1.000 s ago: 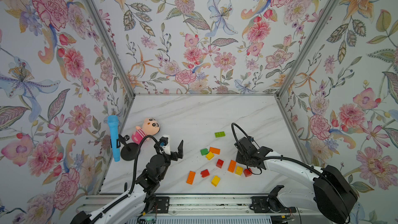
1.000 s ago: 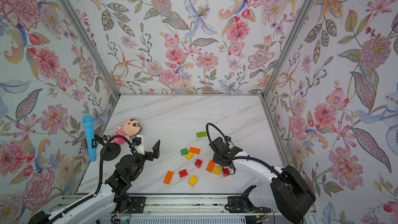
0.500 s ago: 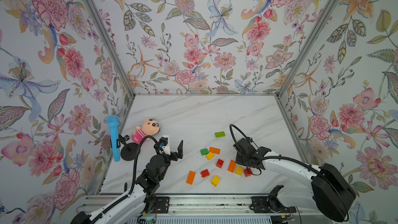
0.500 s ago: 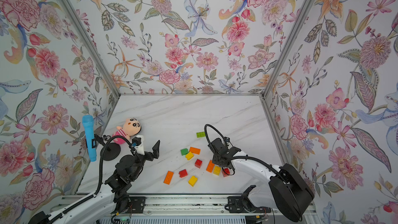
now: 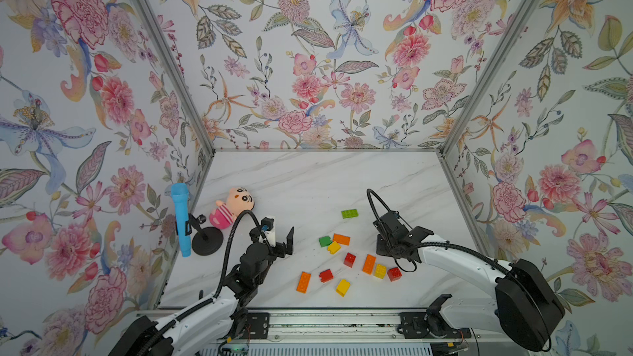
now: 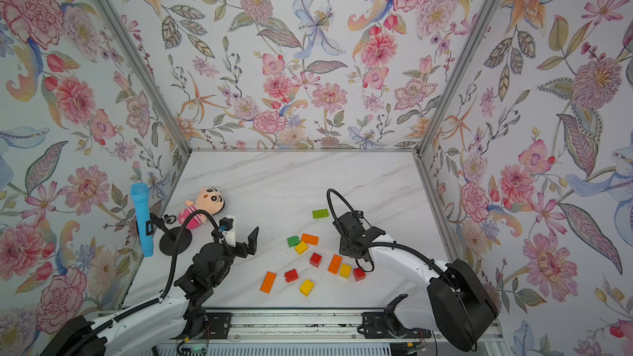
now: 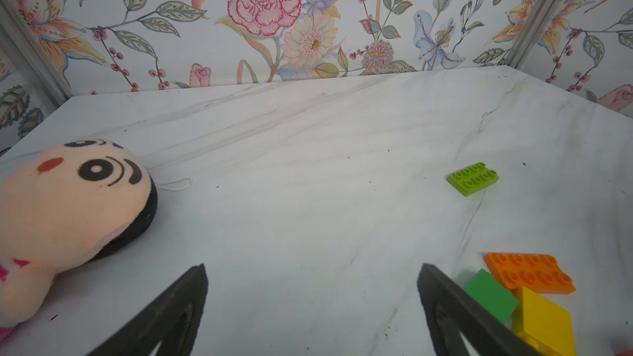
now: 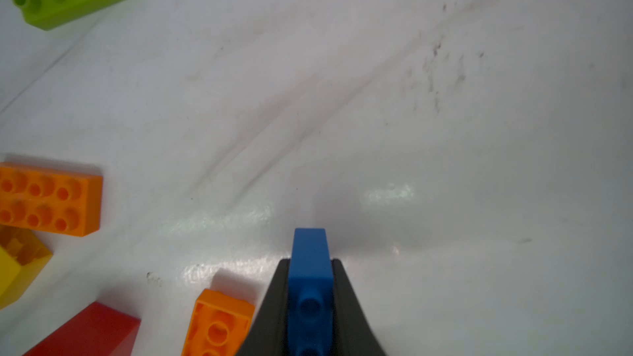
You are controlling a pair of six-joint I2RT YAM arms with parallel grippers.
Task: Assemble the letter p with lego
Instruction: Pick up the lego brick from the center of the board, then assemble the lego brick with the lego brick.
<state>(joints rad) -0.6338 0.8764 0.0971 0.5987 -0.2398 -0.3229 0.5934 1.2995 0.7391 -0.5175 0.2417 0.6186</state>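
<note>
The right gripper (image 8: 310,261) is pinching a blue brick (image 8: 310,244) beside the scattered bricks (image 5: 369,264), probably to start the letter; the left gripper (image 7: 312,267) is hovering wide open.

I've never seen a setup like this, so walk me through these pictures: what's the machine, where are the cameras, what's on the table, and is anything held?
This is a robot with a left arm and a right arm, mounted at one edge of a marble table. Two pictures look down from overhead; the other two come from a camera on each wrist. On the table lie scattered toy bricks, a lime green brick apart from them, plus a plush doll and a blue toy microphone on a stand. The left gripper is open and empty. The right gripper is shut on a blue brick, visible in its wrist view.
</note>
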